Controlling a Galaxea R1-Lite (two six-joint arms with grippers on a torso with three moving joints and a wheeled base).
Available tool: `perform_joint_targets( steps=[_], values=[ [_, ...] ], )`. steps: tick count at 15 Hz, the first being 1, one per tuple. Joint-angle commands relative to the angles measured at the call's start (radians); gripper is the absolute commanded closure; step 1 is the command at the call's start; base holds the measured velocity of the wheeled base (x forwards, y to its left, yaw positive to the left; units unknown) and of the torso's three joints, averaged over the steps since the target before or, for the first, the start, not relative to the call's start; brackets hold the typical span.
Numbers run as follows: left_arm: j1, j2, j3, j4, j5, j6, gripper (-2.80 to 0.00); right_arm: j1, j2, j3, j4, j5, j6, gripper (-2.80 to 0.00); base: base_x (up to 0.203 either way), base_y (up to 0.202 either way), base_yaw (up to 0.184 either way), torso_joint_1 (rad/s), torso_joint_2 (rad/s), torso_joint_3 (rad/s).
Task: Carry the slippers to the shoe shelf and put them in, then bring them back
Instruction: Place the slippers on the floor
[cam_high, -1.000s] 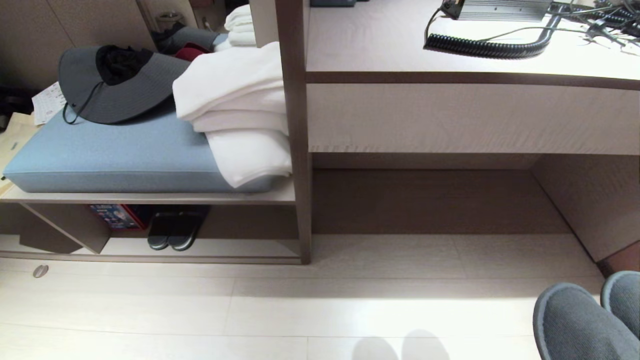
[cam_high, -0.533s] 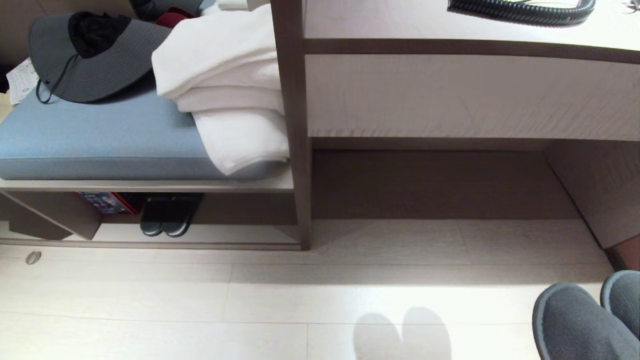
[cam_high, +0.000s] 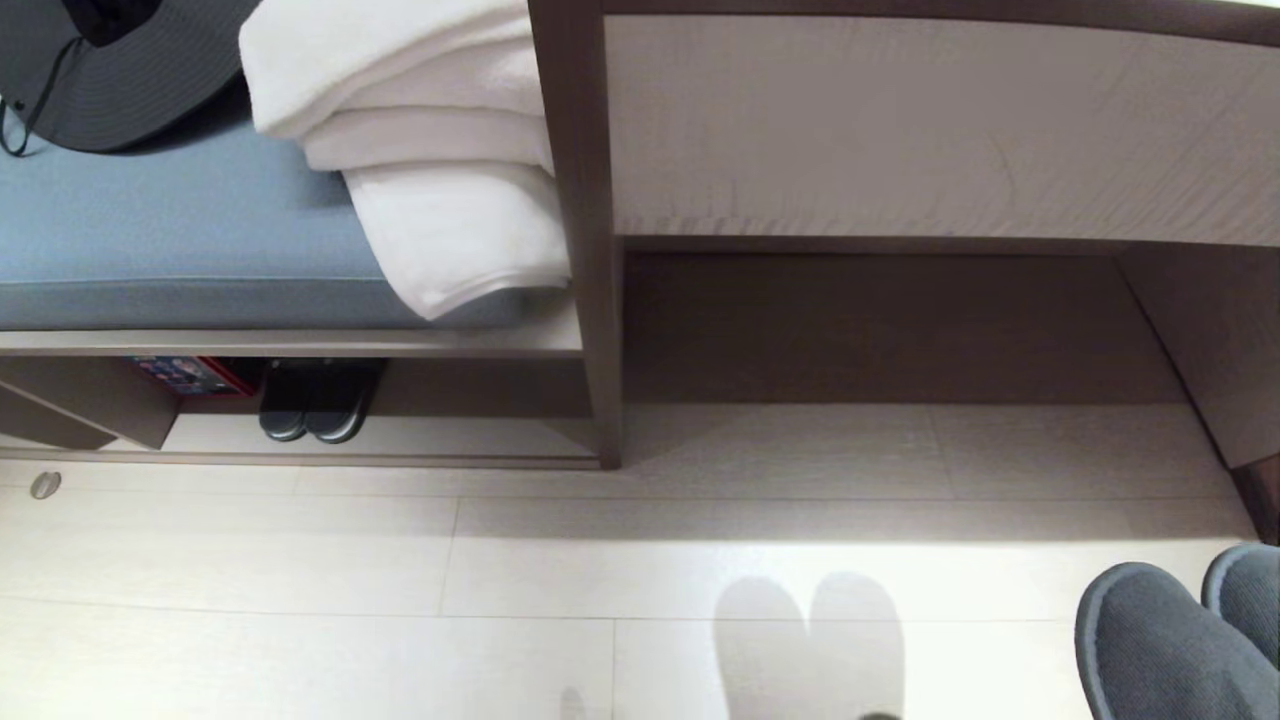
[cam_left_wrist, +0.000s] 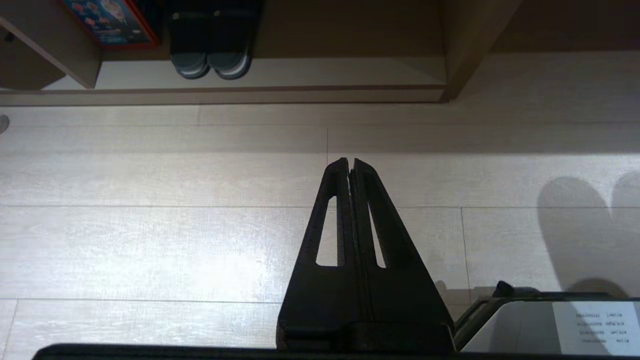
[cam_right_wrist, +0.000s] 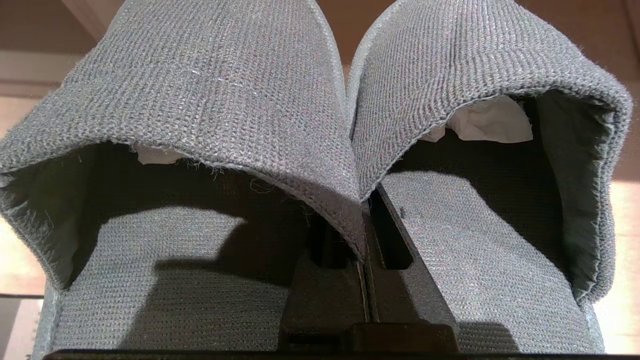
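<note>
Right claw (cam_right_wrist: 364, 220) pinching both slippers (cam_right_wrist: 320, 125) tog. above floor (cam_high: 400, 580)

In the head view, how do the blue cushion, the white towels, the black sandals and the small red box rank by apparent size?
1. blue cushion
2. white towels
3. black sandals
4. red box, partly hidden

Cushion and towels are both cut by the picture edge, so their order is unsure.

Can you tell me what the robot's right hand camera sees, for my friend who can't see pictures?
Two dark grey slippers fill the view side by side, toes pointing away. The right gripper is shut on their touching inner edges. White paper is stuffed inside the toes.
</note>
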Motion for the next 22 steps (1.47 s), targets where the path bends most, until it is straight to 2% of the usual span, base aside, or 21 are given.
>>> perform_joint_targets(
  steps=[1,22],
  values=[
    [0.0,0.0,0.0,0.0,0.0,-0.001,0.0,0.0,-0.002,0.0,0.0,0.0,0.0,0.0,0.0,0.0,0.0,0.001,0.0,-0.198],
    [0.0,0.0,0.0,0.0,0.0,-0.003,0.0,0.0,0.0,0.0,0.0,-0.001,0.002,0.0,0.0,0.0,0.0,0.003,0.0,-0.196]
  ],
)
